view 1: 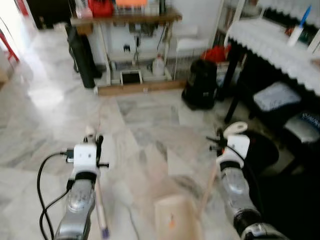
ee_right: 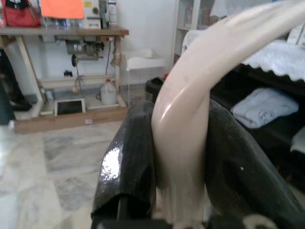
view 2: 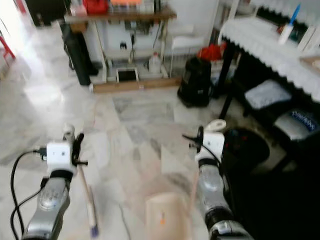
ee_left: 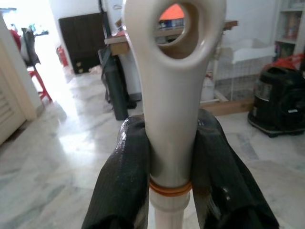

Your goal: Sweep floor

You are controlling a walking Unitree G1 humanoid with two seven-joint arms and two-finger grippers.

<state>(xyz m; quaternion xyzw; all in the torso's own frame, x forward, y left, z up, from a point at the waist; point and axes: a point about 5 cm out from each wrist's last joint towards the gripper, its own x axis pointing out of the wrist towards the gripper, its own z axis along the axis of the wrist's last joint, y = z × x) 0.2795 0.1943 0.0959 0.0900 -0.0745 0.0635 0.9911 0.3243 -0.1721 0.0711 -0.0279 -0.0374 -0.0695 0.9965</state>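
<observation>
While both grippers clamp handles, dustpan [view 1: 172,217] sits low.

Daylight poured in from my far left and blew out to white glare on the marble floor [view 1: 45,95]. My head views were soft, blurred most along the bottom edge. Under the bench [view 1: 280,47] on my right it was nearly black. My wrist views stayed sharper, background hazy.

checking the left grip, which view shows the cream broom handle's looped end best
The left wrist view: the cream plastic broom handle sits sharp and close, its hanging loop above the left gripper, clamped between both black fingers. The eye views show it small and blurred.
</observation>
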